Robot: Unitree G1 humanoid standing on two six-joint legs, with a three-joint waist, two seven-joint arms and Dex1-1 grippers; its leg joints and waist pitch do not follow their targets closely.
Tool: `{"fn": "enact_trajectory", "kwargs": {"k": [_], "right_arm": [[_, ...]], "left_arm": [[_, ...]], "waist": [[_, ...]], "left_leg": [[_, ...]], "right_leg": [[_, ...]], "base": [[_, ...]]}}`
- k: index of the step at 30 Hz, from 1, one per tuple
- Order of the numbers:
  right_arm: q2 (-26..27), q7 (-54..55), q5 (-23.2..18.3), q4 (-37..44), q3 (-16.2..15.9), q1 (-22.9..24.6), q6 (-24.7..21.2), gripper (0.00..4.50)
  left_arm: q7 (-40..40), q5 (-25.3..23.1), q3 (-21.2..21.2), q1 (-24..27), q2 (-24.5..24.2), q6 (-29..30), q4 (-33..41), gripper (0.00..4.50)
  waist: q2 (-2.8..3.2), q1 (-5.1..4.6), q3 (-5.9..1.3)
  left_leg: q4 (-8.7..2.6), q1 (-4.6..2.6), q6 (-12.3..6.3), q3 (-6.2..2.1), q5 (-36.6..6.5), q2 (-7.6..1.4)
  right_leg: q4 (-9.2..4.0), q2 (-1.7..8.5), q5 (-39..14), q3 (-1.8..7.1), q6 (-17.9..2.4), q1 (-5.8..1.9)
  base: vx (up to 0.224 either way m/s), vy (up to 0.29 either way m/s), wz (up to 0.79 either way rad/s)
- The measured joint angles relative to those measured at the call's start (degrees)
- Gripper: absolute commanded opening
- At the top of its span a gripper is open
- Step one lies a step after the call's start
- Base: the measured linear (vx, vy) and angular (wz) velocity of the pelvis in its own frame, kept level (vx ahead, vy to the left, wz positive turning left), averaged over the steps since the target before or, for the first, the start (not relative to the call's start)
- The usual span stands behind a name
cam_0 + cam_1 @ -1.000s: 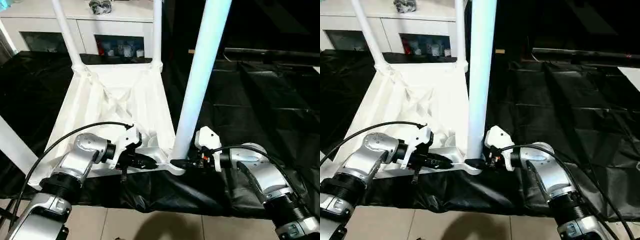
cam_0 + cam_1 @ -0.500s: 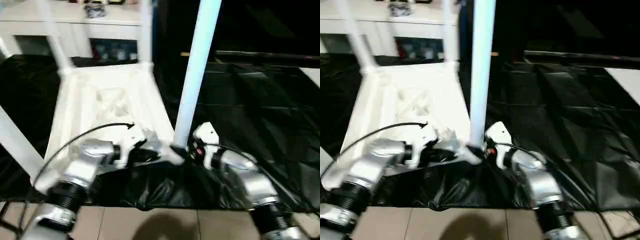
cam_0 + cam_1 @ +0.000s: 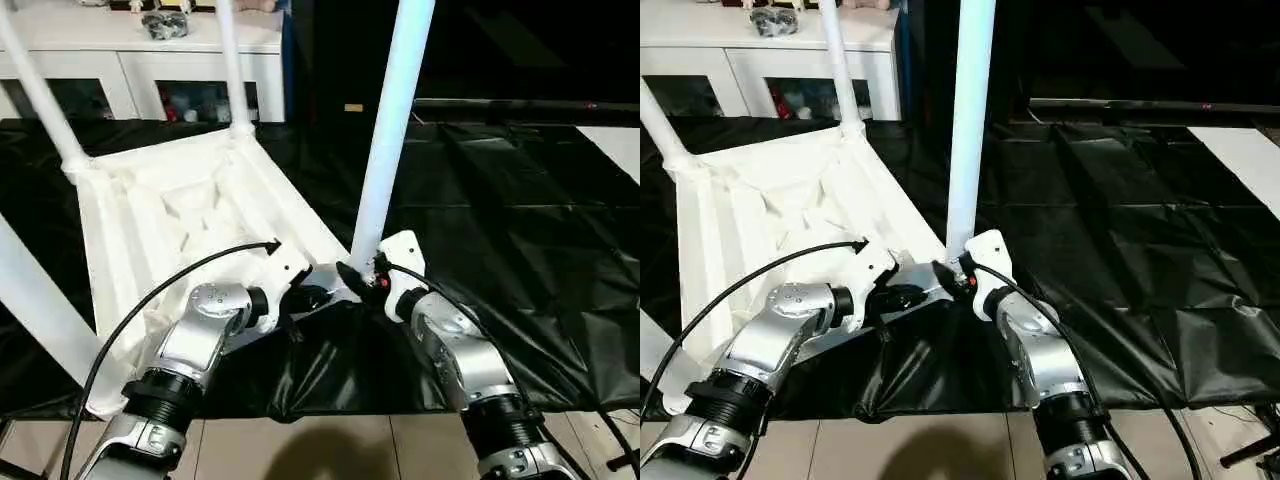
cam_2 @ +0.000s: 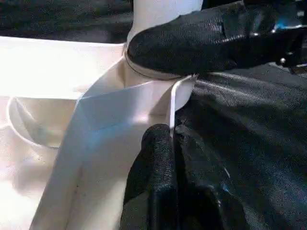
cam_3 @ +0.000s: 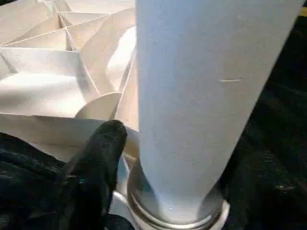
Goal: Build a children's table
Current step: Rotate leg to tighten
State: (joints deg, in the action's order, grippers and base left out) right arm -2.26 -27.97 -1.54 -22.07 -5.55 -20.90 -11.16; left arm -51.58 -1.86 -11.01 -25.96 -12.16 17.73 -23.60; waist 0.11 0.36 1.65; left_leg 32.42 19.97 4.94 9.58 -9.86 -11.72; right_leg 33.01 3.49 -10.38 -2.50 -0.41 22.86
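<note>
**Table upside down, both grippers at one corner**

We saw the children's table [image 3: 190, 215] lying top-down on black sheeting [image 3: 520, 210], legs up. Our left gripper [image 3: 318, 296] was pinched shut on the rim beside the near corner socket. Our right gripper [image 3: 362, 277] stood open around that socket's leg [image 3: 392, 130]. Beyond stood a white cabinet [image 3: 190, 60].

white children's table [image 3: 190, 215] lies upside down, ribbed underside up, legs upright.

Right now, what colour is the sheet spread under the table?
Black and shiny, with creases. The sheet under the white table shows best in the right eye view.
</note>
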Motion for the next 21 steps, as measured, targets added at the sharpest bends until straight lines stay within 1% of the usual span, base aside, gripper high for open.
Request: {"fn": "enact_trajectory", "kwargs": {"k": [1,2,4,6,7,9,10,11,15,18,21], "right_arm": [[-0.7,-1.7,-0.4,0.8,-0.2,0.4,-0.1,3.46],[-1.5,-3.2,-0.7,1.2,-0.6,0.6,-0.1,3.62],[-3.2,-6.5,-1.2,1.9,-1.6,0.6,-0.1,3.77],[-5.6,-10.8,-1.4,2.5,-2.9,0.6,-0.5,3.96],[-7.0,-13.2,-1.4,2.5,-3.7,0.6,-0.8,4.15],[-8.5,-15.7,-1.2,2.4,-4.6,0.6,-0.8,4.15],[-10.0,-18.0,-1.1,2.4,-5.7,0.5,0.2,4.24],[-11.5,-20.1,-1.1,2.5,-6.5,0.2,1.1,4.24],[-14.1,-25.3,-1.1,2.6,-7.9,-0.4,2.5,4.24],[-15.3,-29.2,-2.4,2.7,-7.9,-0.5,1.9,4.24],[-15.6,-31.0,-3.1,2.7,-7.9,-0.5,1.4,4.24]], "left_arm": [[-1.2,0.0,-0.1,0.0,-0.6,-0.4,0.1,0.0],[-2.2,0.1,-0.2,0.0,-1.1,-0.8,0.1,0.0],[-4.6,1.1,-0.4,0.0,-2.5,-1.7,0.1,0.0],[-8.3,2.6,-0.9,0.1,-4.4,-2.7,0.1,0.0],[-10.5,3.4,-1.3,0.1,-5.4,-3.1,0.3,0.0],[-13.2,4.0,-1.4,0.2,-6.4,-3.4,0.3,0.0],[-15.1,4.4,-1.8,0.1,-7.5,-4.1,0.3,0.0],[-16.7,4.5,-1.9,0.1,-8.4,-4.6,0.3,0.0],[-20.9,4.6,-2.3,-0.7,-10.1,-5.3,-0.3,0.0],[-23.4,4.8,-3.0,-1.5,-11.4,-5.7,-1.5,0.0],[-24.5,5.0,-3.3,-1.6,-11.9,-6.0,-1.8,0.0]], "waist": [[0.07,-0.01,0.01],[0.09,-0.03,0.01],[0.07,-0.09,0.02],[0.07,0.07,0.02],[0.08,0.3,0.03],[0.18,1.31,0.09],[0.23,1.75,0.12],[0.25,1.96,0.13],[0.23,2.53,0.13],[0.15,2.97,0.17],[0.15,3.12,0.18]], "left_leg": [[-0.04,0.05,0.0,0.01,0.0,0.0],[-0.08,0.08,0.0,0.04,0.0,0.0],[-0.23,0.11,0.01,0.04,0.0,-0.04],[-0.43,0.11,0.09,0.05,-0.1,-0.05],[-0.54,0.17,0.18,0.09,-0.2,-0.1],[-0.66,0.23,0.22,0.12,-0.2,-0.18],[-0.71,0.29,0.21,0.13,-0.2,-0.19],[-0.7,0.3,0.21,0.13,-0.3,-0.19],[-0.46,0.41,0.12,0.17,-0.4,-0.15],[-0.21,0.43,0.11,0.19,-0.4,-0.17],[-0.1,0.41,0.13,0.19,-0.4,-0.18]], "right_leg": [[0.02,0.0,0.1,0.02,0.0,0.02],[0.05,0.0,0.1,0.03,0.0,0.02],[0.08,-0.03,0.3,-0.02,-0.1,0.11],[0.1,-0.06,0.6,-0.04,-0.1,0.22],[0.13,-0.12,0.7,-0.12,-0.3,0.27],[0.13,-0.19,0.6,-0.27,-0.3,0.36],[0.14,-0.19,0.5,-0.33,-0.4,0.38],[0.14,-0.19,0.5,-0.34,-0.4,0.39],[0.13,-0.11,0.5,-0.31,-0.4,0.37],[0.21,-0.09,0.5,-0.29,-0.4,0.31],[0.29,-0.08,0.5,-0.26,-0.5,0.27]], "base": [[0.0,0.0,0.0],[0.0,0.0,0.0],[0.0,0.0,0.0],[0.042,-0.018,0.03],[0.06,-0.025,0.05],[0.044,-0.018,0.03],[0.051,-0.015,0.03],[0.0,0.0,0.0],[0.0,0.0,0.0],[0.0,0.0,0.0],[0.0,0.0,0.0]]}}
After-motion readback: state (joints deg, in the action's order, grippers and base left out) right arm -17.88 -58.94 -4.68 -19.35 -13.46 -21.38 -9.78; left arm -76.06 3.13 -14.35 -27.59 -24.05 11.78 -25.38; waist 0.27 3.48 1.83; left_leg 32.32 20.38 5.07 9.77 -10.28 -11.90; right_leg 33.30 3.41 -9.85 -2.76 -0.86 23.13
